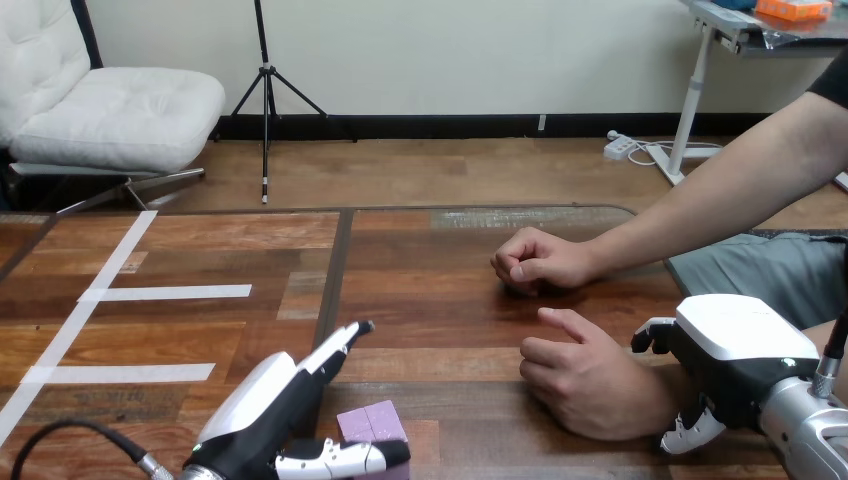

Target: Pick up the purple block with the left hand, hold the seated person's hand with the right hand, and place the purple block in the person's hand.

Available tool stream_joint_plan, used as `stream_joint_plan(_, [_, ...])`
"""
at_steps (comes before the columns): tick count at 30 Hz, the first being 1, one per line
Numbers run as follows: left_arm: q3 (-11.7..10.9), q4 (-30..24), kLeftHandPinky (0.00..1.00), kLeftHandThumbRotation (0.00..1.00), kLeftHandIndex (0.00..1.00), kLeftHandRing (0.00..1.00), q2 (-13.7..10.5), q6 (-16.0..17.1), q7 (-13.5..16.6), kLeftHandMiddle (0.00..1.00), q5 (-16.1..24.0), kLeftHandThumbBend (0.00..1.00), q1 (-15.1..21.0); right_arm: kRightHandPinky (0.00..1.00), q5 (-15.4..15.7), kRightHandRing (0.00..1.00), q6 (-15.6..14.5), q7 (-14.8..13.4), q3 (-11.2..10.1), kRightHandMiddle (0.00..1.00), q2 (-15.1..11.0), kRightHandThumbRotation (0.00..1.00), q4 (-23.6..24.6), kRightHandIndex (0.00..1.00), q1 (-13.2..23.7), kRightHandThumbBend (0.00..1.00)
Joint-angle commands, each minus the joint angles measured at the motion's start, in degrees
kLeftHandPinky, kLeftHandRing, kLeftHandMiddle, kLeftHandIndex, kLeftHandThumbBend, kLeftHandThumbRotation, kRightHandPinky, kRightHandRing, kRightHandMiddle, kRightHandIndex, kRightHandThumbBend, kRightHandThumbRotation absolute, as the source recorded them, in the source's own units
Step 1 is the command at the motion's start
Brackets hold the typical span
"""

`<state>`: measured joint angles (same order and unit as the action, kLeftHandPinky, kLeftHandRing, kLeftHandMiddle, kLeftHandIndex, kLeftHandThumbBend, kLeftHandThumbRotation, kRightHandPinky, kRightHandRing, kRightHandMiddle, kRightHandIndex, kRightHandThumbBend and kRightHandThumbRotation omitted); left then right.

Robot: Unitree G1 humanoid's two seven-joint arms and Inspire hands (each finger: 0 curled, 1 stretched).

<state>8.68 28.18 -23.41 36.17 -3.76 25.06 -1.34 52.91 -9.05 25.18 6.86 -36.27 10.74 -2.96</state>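
The purple block (372, 421) lies on the wooden table near the front edge. My left hand (270, 400) is right beside it on its left: the fingers (340, 347) stretch straight past the block's far side and the thumb (335, 459) lies along its near side, so the hand is open. At the right, my right hand (735, 355) sits at the wrist of the person's nearer hand (585, 378). Its fingers are mostly open at the wrist's far side and its thumb (690, 430) sits open beside the near side. That hand of the person rests on the table, loosely curled.
The person's other hand (540, 262) rests as a fist on the table farther back, its forearm running off to the right. White tape strips (165, 293) mark the table's left part. A dark seam (335, 280) runs down the table's middle.
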Motion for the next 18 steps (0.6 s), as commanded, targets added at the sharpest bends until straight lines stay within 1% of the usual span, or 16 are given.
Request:
stream_joint_plan(1, [0.98, -4.88, 0.86, 0.70, 0.98, 0.94, -2.19, -1.33, -2.17, 0.97, 0.78, 1.00, 2.04, 0.80, 0.11, 0.80, -0.20, -0.27, -0.27, 0.80, -0.99, 0.06, 1.73, 0.78, 1.88, 0.78])
stream_joint_plan(9, [1.73, -6.42, 0.82, 0.66, 0.96, 0.92, -2.76, -2.36, -4.54, 0.95, 0.65, 1.00, 1.76, 0.79, 0.06, 0.80, 0.04, -0.80, -0.24, 0.80, -0.90, 0.06, 1.43, 0.78, 1.85, 0.79])
stream_joint_plan(18, [2.01, -7.21, 0.79, 0.66, 0.95, 0.91, -2.95, -2.51, -4.90, 0.95, 0.50, 1.00, 1.41, 0.79, 0.30, 0.79, -0.14, -0.44, -0.04, 0.80, -0.96, 0.07, 1.22, 0.78, 2.16, 0.79])
